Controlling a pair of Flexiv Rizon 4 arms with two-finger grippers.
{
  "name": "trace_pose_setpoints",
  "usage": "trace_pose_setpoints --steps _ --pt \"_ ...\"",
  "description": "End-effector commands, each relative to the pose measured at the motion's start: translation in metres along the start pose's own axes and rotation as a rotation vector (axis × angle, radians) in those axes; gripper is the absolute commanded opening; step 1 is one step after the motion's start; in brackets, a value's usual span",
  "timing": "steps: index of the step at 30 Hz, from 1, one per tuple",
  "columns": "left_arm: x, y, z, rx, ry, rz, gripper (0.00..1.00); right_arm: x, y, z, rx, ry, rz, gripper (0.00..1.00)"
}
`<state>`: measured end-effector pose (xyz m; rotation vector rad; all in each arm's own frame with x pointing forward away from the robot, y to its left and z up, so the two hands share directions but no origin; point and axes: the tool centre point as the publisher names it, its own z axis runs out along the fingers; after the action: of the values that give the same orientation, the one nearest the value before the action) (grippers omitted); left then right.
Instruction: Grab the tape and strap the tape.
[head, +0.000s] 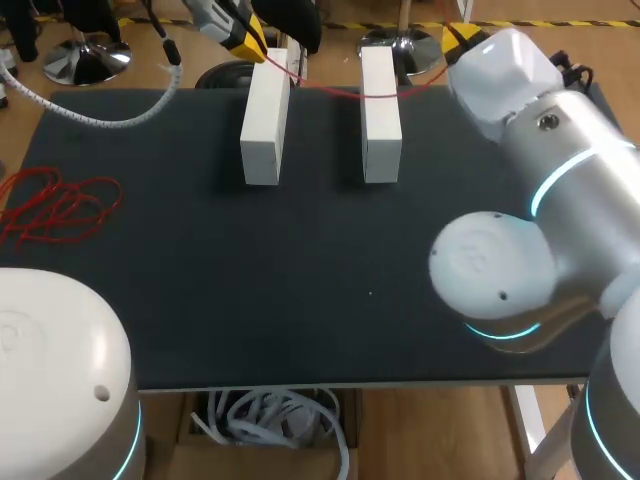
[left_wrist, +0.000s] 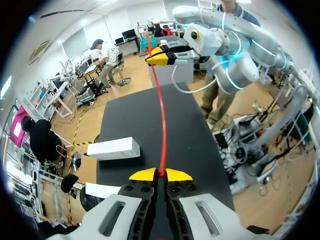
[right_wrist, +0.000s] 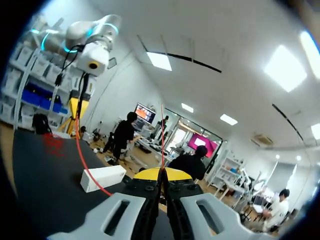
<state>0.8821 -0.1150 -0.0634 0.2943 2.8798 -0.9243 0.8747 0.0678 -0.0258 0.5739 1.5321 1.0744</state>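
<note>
wide open over the near and middle stretch of the black table (head: 230, 300). blocked at the far side by the left block (head: 264, 125) and the right block (head: 381, 115), white, lying parallel, with an open lane between. barred over that lane's far end by the red tape (head: 330, 91), stretched from left gripper (head: 250, 42) to right gripper (head: 456, 37), pinched at both ends. crowded on the right by the right arm (head: 520, 240) hanging over the table. cluttered at the left edge by a loose red coil (head: 60, 205).

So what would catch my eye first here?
A thin red tape stretched between the left gripper and the right gripper, both shut on it, running over two white blocks at the far side of the black table. A tangled red heap lies at its left edge.
</note>
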Motion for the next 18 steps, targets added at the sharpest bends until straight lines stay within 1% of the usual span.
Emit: trace_pose_setpoints --steps 1,9,13,17,18 --pt "0.000 0.000 -0.001 -0.005 0.002 -0.001 0.00 -0.008 -0.007 -0.001 -0.023 0.154 -0.015 0.00" --pt "0.000 0.000 -0.001 -0.005 0.002 -0.001 0.00 -0.008 -0.007 -0.001 -0.023 0.154 -0.015 0.00" --pt "0.000 0.000 -0.001 -0.005 0.002 -0.001 0.00 -0.008 -0.002 -0.001 -0.001 0.105 -0.060 0.00" --pt "0.000 0.000 -0.001 -0.005 0.002 -0.001 0.00 -0.001 0.003 0.000 0.038 0.059 -0.148 0.00" --pt "0.000 0.000 -0.001 -0.005 0.002 -0.001 0.00 0.001 0.005 0.001 0.042 0.047 -0.148 0.00"
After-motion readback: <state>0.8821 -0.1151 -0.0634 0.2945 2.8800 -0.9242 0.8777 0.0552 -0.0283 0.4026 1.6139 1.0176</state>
